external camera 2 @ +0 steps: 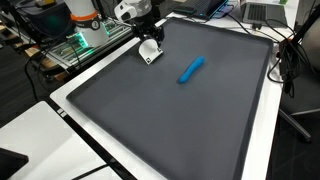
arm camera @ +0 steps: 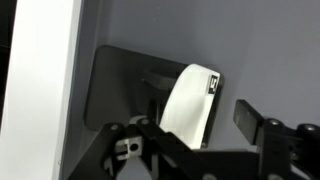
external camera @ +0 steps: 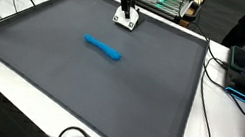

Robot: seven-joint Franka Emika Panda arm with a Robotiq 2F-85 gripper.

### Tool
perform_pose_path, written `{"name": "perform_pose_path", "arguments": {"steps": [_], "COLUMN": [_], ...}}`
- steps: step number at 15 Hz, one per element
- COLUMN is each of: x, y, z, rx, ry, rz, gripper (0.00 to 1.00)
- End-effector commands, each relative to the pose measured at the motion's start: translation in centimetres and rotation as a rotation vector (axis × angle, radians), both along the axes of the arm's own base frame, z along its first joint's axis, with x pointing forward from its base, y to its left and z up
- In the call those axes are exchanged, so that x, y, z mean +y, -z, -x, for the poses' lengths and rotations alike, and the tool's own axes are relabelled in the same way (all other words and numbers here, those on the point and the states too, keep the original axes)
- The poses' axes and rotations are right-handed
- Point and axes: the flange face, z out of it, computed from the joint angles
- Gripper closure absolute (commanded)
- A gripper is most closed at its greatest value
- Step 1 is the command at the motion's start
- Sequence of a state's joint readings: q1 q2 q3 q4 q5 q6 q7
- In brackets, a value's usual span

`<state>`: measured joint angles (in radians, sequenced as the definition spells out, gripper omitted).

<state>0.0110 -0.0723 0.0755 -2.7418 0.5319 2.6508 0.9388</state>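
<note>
Gripper straddling a white block at the mat's edge

The gripper [arm camera: 200, 108] has its jaws apart, with the white block [arm camera: 190, 100] between them and one finger clearly off it in the wrist view. In both exterior views the arm [external camera 2: 133, 12] comes straight down over the block. The block is a pale slab with a small black mark at one end, lying on the dark mat [external camera: 50, 76] near its rim. A blue stick [external camera: 103, 48] lies well apart, mid-mat.

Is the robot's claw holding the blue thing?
No, the blue thing lies alone on the gray mat; the gripper hovers by the white thing.
</note>
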Motion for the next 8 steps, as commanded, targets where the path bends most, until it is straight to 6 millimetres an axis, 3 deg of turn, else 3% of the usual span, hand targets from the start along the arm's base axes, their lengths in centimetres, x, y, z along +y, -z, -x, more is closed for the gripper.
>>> {"name": "perform_pose_path", "arguments": {"steps": [1, 4, 6, 8], "x": [-0.13, -0.2, -0.27, -0.32], "y": [0.48, 0.48, 0.46, 0.46], "z": [-0.03, -0.1, -0.18, -0.24], "rx": [-0.006, -0.014, -0.023, -0.03], "ry": [0.007, 0.008, 0.015, 0.02], "rz": [0.023, 0.027, 0.027, 0.029], "gripper": [0.24, 0.29, 0.25, 0.41]}}
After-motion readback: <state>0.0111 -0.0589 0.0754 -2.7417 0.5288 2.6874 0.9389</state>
